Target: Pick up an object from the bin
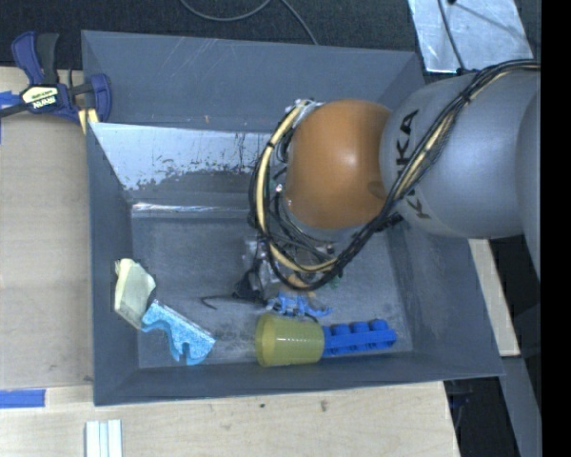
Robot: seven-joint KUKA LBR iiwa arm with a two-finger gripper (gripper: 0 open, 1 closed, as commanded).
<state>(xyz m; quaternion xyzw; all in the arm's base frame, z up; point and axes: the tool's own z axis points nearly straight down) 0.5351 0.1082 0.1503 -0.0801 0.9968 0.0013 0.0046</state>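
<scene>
My gripper (pixel 252 284) hangs low over the middle floor of the bin (pixel 114 255), with the yellow-green cup (pixel 288 339) just beside it, toward the near wall and slightly right.

From the left: a pale yellow wad (pixel 133 288) and a light blue plastic piece (pixel 178 332) lie in the near left corner, well apart from me. Next comes my gripper; I cannot tell how wide it stands under the wrist cables. Just right of it sits a small blue piece (pixel 300 305), too unclear to name. The cup lies on its side along the near wall, long axis running left to right; I cannot tell which end is its mouth. A blue studded block (pixel 364 336) touches its right end on the same axis. I judge the cup my nearest graspable thing, best closed on across its width.
</scene>
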